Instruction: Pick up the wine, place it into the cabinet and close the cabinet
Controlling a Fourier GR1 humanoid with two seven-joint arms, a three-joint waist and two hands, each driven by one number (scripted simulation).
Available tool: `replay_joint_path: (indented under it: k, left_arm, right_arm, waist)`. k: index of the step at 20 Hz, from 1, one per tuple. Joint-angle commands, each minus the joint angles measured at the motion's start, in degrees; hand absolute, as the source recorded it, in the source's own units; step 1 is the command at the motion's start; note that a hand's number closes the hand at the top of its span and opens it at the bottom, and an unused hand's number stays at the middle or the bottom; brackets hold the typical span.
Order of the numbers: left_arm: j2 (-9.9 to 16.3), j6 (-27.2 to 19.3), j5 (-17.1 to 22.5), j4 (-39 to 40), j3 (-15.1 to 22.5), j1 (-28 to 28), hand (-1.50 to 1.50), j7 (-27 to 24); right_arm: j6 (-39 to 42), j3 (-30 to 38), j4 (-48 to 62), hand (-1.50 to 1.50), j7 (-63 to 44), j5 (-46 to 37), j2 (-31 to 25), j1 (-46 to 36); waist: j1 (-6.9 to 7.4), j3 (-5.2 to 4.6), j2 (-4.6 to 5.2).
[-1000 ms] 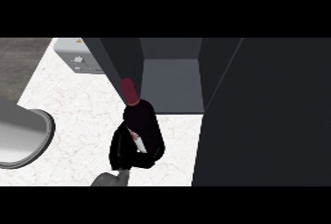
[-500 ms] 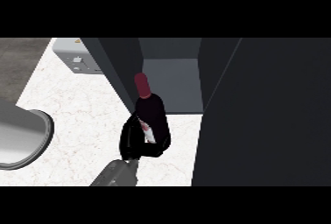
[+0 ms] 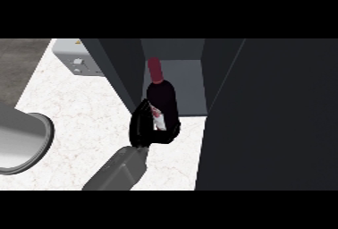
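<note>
Here, black robot hand (image 3: 142,127) on grey forearm, entering from lower edge, fingers curled round lower body of wine bottle (image 3: 162,96). Which arm: cannot tell. Bottle dark, glossy, cylindrical, dark-red capsule on neck, pale label showing between fingers. Bottle tilted, neck already inside open cabinet (image 3: 175,85), grey interior, dark flat door at right. Counter (image 3: 79,116) white, marbled; grey round-based metal object (image 3: 26,143) at left. Versus half second ago: bottle higher, deeper into cabinet opening.
</note>
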State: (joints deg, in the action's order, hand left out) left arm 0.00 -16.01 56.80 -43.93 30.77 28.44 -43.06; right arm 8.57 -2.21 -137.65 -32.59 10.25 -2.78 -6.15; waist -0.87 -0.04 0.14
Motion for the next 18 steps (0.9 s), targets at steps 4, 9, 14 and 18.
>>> replay_joint_path:
  k: [4,9,14,18]
  left_arm:
    - [0.0,2.03,4.08,9.27,-3.1,7.34,1.5,0.74]
    - [0.0,3.74,7.82,15.25,-3.5,13.09,1.5,-1.38]
    - [-0.01,1.43,6.56,14.56,-7.21,17.64,1.5,2.48]
    - [0.0,2.17,9.03,22.71,-8.25,24.93,1.5,4.05]
  right_arm:
    - [2.05,5.88,3.53,-1.5,2.83,5.58,-2.06,-1.58]
    - [-0.26,-1.93,2.11,-1.5,3.67,-1.82,1.63,0.32]
    - [-0.31,-0.76,-3.67,-1.5,-0.04,0.58,0.2,2.79]
    - [-0.86,-3.97,0.9,-1.5,2.53,-3.24,1.78,-0.46]
  waist:
    - [0.01,0.02,0.08]
    - [-0.49,-0.01,0.19]
    - [0.11,0.02,-0.07]
    - [-0.78,-0.02,0.34]
